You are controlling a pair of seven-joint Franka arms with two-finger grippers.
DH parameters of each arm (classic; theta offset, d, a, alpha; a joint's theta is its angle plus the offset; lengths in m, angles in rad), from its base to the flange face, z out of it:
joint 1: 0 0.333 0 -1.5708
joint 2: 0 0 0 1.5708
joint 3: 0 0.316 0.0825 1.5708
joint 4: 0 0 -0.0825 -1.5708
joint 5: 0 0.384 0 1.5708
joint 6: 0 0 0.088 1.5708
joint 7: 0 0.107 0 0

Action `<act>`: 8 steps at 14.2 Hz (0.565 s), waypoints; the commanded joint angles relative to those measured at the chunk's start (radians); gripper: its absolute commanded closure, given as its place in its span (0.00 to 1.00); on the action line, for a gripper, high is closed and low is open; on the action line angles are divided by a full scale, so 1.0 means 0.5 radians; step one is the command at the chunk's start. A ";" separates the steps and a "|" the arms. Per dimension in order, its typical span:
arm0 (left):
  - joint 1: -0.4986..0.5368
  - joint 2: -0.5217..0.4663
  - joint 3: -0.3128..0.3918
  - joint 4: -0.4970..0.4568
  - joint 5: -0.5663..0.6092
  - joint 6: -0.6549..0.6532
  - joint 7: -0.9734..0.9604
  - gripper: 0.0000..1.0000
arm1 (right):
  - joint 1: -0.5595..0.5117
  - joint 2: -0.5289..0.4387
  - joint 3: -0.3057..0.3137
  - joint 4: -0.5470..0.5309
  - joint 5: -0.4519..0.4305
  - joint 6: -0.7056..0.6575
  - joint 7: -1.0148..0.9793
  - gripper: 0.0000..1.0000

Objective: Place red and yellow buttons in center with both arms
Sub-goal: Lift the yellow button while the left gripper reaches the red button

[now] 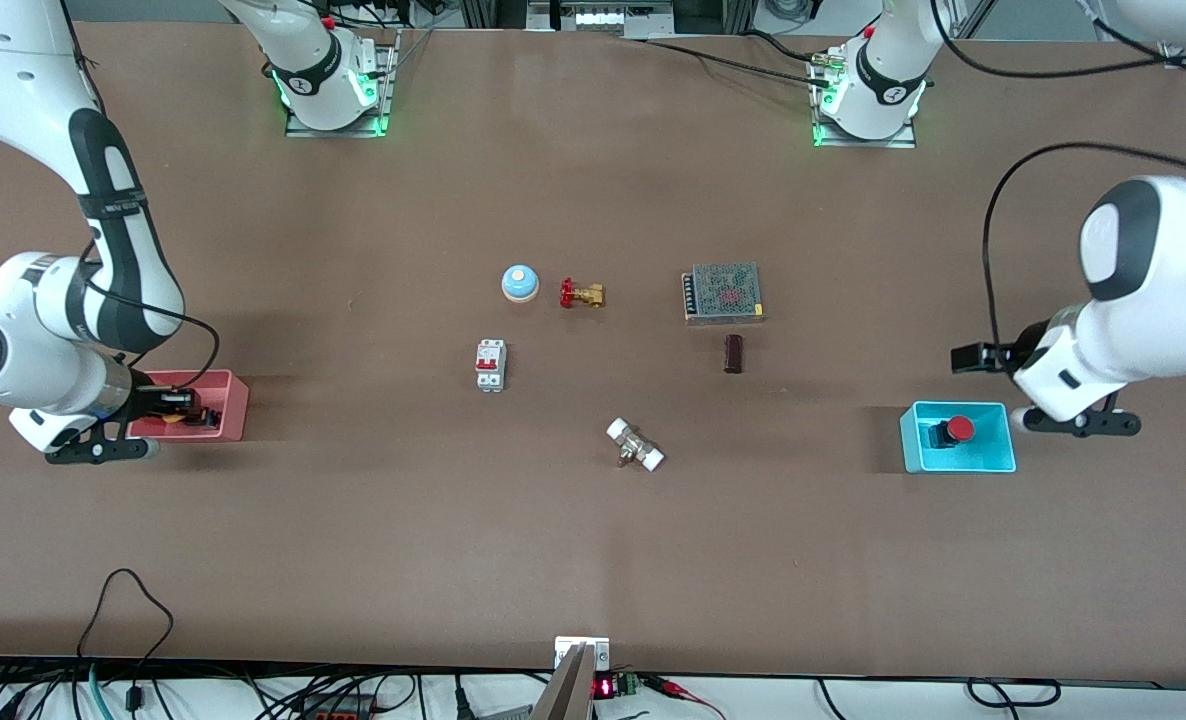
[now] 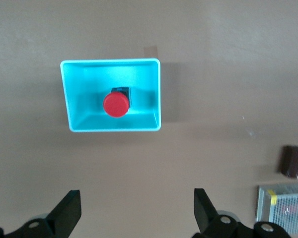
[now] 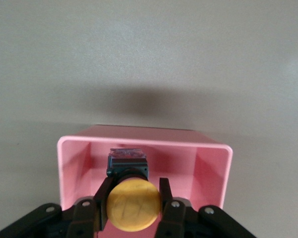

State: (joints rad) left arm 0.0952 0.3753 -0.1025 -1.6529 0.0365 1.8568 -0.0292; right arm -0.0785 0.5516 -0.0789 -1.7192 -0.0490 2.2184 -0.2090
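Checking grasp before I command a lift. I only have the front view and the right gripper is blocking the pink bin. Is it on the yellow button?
Observer: Yes. In the right wrist view the right gripper has a finger on each side of the yellow button, inside the pink bin.
Operator: Left side?
Observer: The left gripper is open, with nothing between its fingers.
Operator: Red one upright?
Observer: The red button is in the blue bin, its red cap facing the left wrist camera.
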 commanded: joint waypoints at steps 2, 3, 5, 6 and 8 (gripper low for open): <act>0.003 0.151 -0.004 0.008 0.037 0.164 -0.110 0.00 | -0.006 -0.222 0.023 -0.028 -0.031 -0.242 -0.030 0.91; 0.003 0.173 -0.004 -0.029 0.037 0.204 -0.110 0.00 | 0.006 -0.290 0.032 -0.028 -0.028 -0.319 -0.030 0.91; 0.003 0.170 -0.001 -0.148 0.037 0.363 -0.110 0.00 | 0.004 -0.406 0.099 -0.028 -0.025 -0.460 -0.005 0.91; 0.009 0.170 -0.001 -0.197 0.040 0.449 -0.107 0.00 | 0.010 -0.458 0.121 -0.028 -0.019 -0.506 0.001 0.91; 0.015 0.185 0.030 -0.247 0.116 0.627 -0.074 0.00 | 0.025 -0.529 0.200 -0.028 -0.016 -0.583 0.059 0.91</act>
State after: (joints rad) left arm 0.0960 0.4813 -0.0998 -1.7372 0.0446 2.0940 -0.0705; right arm -0.0701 0.3381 -0.0142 -1.7132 -0.0489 1.9635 -0.2074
